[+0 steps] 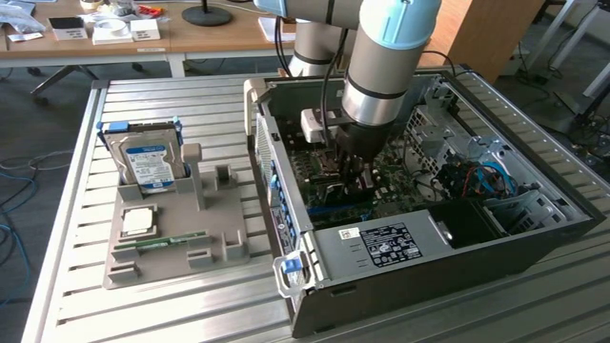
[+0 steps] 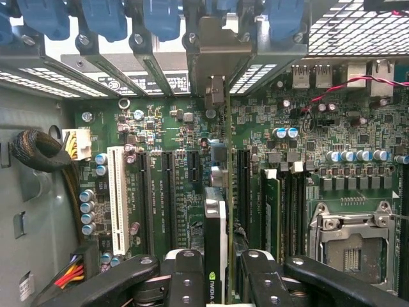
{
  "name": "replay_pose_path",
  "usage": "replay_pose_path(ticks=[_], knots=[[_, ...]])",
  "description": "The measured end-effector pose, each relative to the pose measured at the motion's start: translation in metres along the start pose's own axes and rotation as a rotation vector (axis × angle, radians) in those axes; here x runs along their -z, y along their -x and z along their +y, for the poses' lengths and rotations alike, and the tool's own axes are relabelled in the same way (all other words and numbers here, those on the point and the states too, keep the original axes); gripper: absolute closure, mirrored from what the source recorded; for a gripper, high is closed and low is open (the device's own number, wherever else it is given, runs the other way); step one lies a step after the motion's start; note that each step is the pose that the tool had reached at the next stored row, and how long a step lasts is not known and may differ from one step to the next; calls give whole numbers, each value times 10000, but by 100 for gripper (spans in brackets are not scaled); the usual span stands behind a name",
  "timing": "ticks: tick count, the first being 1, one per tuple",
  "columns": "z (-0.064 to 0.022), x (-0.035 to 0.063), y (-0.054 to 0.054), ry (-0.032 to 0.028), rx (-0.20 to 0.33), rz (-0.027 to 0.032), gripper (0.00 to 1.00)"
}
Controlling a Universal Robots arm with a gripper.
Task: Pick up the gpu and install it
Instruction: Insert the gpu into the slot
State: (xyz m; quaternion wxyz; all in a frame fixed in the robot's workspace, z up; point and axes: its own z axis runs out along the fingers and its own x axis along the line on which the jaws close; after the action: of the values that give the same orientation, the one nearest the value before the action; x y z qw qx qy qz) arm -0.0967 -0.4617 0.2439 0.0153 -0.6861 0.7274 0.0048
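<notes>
1. Claw (image 2: 216, 281) reaches down inside the open computer case (image 1: 533, 236), low over the motherboard (image 2: 345, 160); its black fingers (image 2: 185, 278) are clamped on the gpu (image 2: 216, 236).
2. Gpu is held edge-on in the wrist view, a thin black card with a pale strip along it, standing upright between the fingers. Its pale metal bracket (image 2: 216, 51) sits at the rear slot wall of the case, between the blue slot clips (image 2: 160, 16).
3. Card lines up along an expansion slot of the motherboard; whether it is fully seated, cannot tell.
4. White slot (image 2: 117, 198) lies well apart from the card; empty processor socket (image 2: 354, 240) lies on the card's other side.
5. Exterior view: arm (image 1: 381, 64) descends from 12 o'clock into the case, which lies on its side on the slatted bench (image 1: 191, 307).
6. Grey parts holder (image 1: 171, 243) sits on the bench at 9 o'clock of the case, carrying an upright hard drive (image 1: 151, 161) with a blue label and a slim green memory stick (image 1: 162, 241).
</notes>
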Motion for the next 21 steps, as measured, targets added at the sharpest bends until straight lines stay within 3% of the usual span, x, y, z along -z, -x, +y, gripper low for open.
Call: replay_pose_path(ticks=[21], knots=[[18, -27, -2, -13, 0, -2, 73]])
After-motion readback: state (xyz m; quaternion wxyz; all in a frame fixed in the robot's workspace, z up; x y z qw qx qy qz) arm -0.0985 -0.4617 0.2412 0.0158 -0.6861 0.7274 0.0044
